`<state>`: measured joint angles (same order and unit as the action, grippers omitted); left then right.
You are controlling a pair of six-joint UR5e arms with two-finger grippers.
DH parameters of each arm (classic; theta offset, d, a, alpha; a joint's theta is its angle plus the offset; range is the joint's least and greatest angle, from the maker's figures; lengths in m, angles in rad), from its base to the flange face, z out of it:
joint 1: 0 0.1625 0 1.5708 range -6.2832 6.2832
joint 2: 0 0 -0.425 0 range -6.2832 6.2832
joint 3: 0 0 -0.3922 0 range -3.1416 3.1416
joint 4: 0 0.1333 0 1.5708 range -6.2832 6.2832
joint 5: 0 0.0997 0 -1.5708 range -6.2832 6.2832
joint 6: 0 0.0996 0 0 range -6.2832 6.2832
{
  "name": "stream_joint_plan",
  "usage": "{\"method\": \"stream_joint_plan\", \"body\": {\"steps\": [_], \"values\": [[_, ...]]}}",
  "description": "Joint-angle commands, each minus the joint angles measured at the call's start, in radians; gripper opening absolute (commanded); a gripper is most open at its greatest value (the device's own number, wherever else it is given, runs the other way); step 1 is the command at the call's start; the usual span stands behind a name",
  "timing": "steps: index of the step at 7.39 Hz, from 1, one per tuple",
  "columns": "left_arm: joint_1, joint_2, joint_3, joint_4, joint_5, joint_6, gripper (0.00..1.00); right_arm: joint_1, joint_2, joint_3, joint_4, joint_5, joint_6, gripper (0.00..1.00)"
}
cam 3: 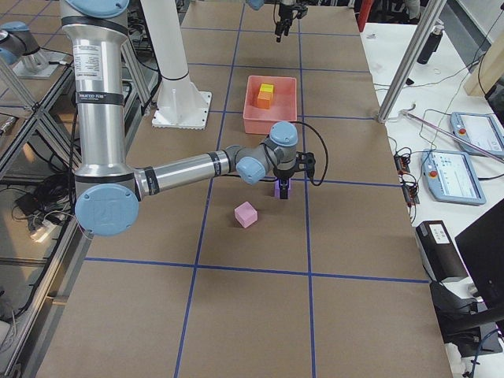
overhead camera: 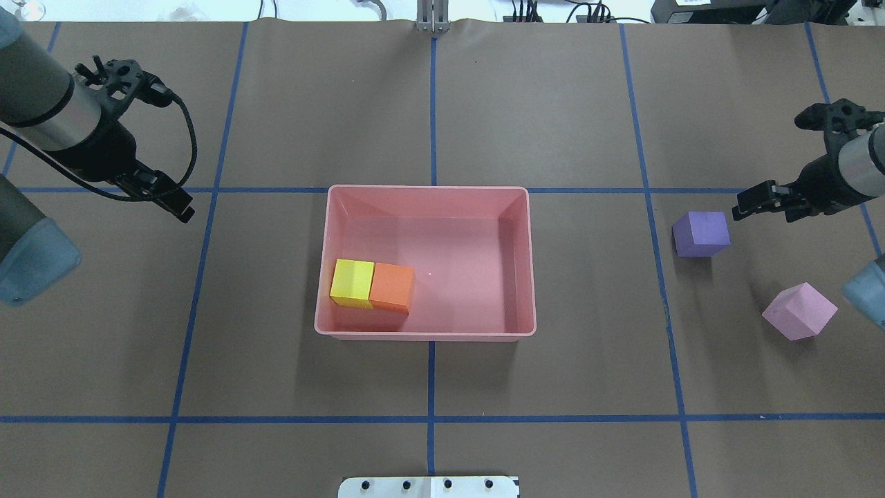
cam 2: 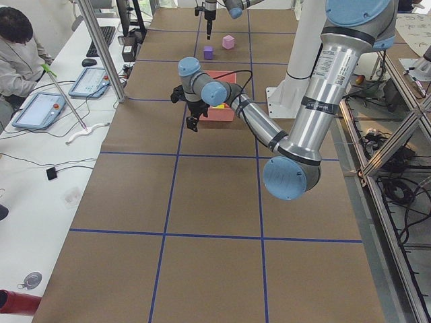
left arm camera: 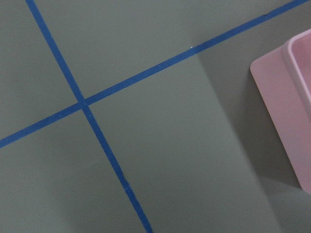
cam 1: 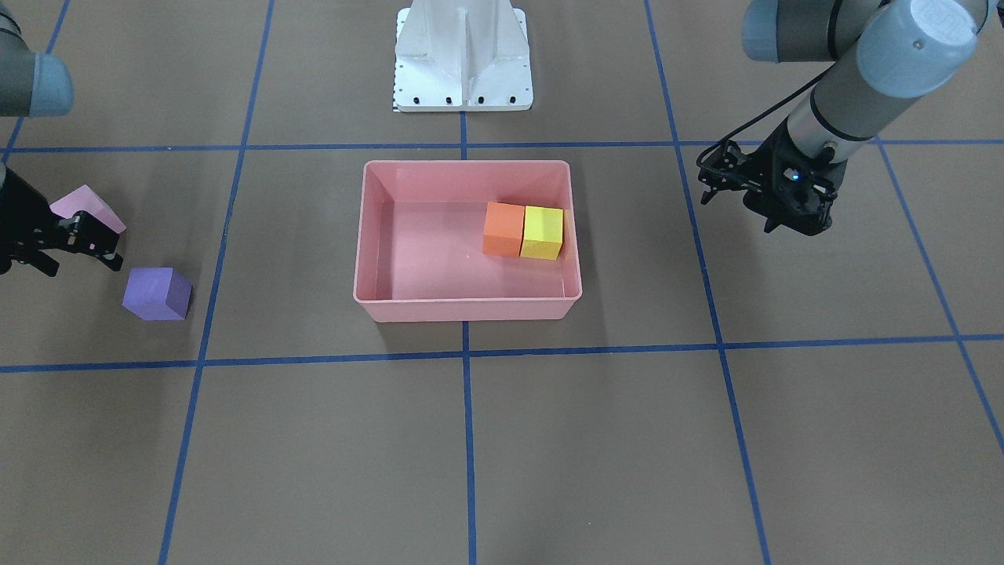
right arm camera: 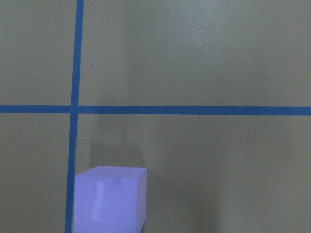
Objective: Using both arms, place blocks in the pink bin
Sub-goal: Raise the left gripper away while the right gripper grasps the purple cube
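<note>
The pink bin [overhead camera: 529,263] sits mid-table and holds the orange block [overhead camera: 392,287] and the yellow block [overhead camera: 352,281] side by side. The bin's corner also shows in the left wrist view [left arm camera: 286,111]. The purple block [overhead camera: 700,233] and the light pink block [overhead camera: 798,310] lie on the table on my right side. My right gripper [overhead camera: 738,207] is open and empty, hovering just beside the purple block, which also shows in the right wrist view [right arm camera: 109,200]. My left gripper [overhead camera: 185,211] is open and empty, above bare table left of the bin.
The white pedestal base [cam 1: 463,55] stands behind the bin. Blue tape lines [overhead camera: 431,418] grid the brown table cover. An operator [cam 2: 17,50] sits at a side desk with tablets, beyond the table's far edge.
</note>
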<state>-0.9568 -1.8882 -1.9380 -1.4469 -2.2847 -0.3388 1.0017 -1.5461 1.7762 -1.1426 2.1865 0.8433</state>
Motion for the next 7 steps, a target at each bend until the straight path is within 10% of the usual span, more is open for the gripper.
{"method": "stream_joint_plan", "body": {"steps": [1, 7], "values": [[-0.003, 0.004, 0.001, -0.003, -0.001, 0.006, 1.00, -0.122, 0.043, -0.009, 0.009, -0.130, 0.121, 1.00], [-0.002, 0.004, 0.007, -0.007, -0.001, 0.001, 1.00, -0.215, 0.086, -0.106, 0.009, -0.272, 0.109, 1.00]]}}
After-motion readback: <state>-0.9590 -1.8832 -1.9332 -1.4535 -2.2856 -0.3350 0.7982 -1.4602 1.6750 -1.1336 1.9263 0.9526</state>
